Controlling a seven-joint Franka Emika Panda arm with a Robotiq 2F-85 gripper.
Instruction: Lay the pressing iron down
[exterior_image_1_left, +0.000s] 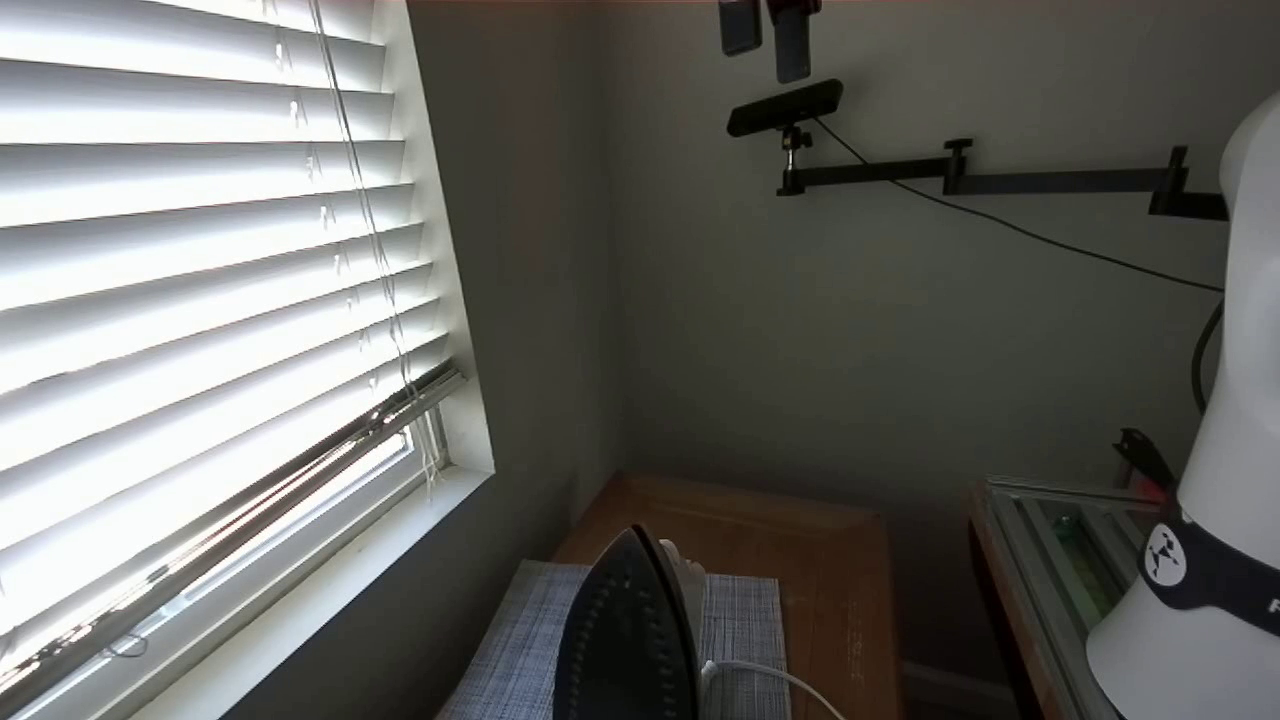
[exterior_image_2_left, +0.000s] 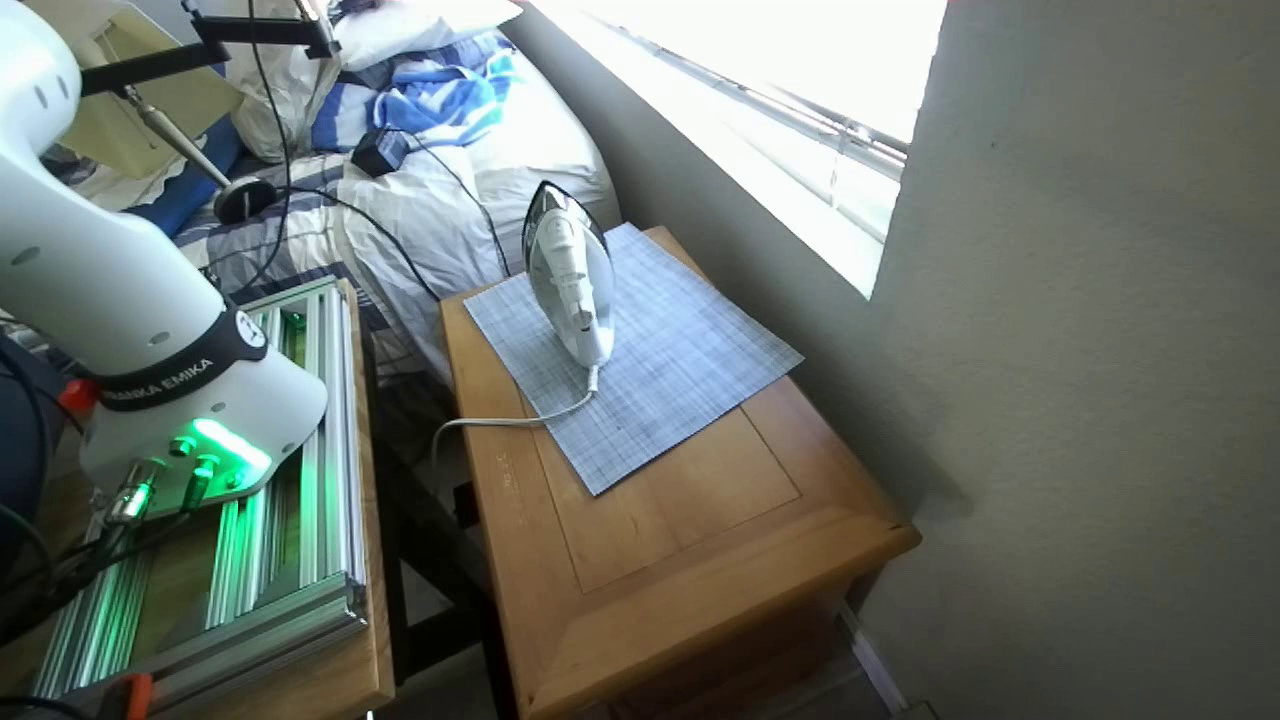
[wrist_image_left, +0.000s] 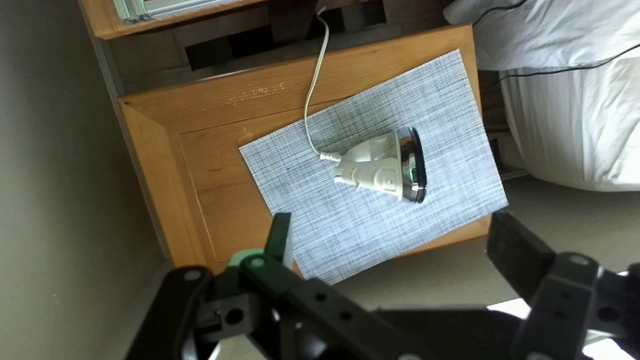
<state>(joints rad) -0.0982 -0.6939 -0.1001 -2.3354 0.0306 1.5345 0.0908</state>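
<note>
The iron (wrist_image_left: 384, 167) stands upright on the mat (wrist_image_left: 340, 225), at 12 o'clock from the spread, empty pincer (wrist_image_left: 392, 237) in the wrist view, its sole (wrist_image_left: 421, 162) toward 3. Probably heavy, rigid and slick-shelled, it looks best taken by the handle (wrist_image_left: 370, 175), on its 9 o'clock side.

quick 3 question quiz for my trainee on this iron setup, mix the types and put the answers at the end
1. True or false: the iron lies flat.

2. Pick one. The pincer is:
A) shut
B) open, with nothing between its fingers
C) gripping the iron

3. Fill the gap: between the iron and the table lies a ____.

Key
1. False: it stands upright.
2. B
3. mat
</note>
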